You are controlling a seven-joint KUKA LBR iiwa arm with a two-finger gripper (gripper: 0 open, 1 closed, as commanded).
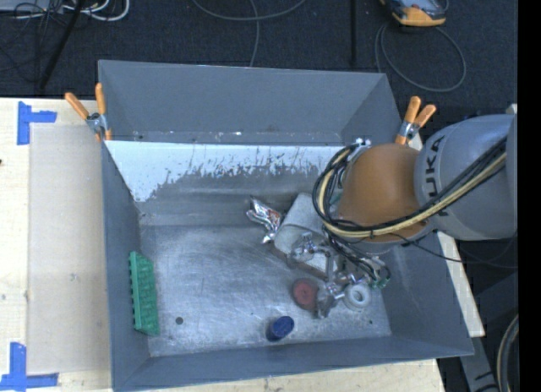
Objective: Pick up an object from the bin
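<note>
My gripper (328,297) is low in the bin's right front part, right beside a flat reddish-brown disc (303,293) that lies on the floor to its left. A small white ring (357,296) lies just right of the gripper. A pale grey block-like piece (292,228) sits behind it, partly under the arm. A round blue cap (280,328) rests nearer the front wall, left of and below the gripper.
A crumpled silver foil piece (264,215) lies mid-bin beside the grey piece. A green ridged strip (144,292) lies along the left wall. The arm with its orange cover and cables hangs over the bin's right side.
</note>
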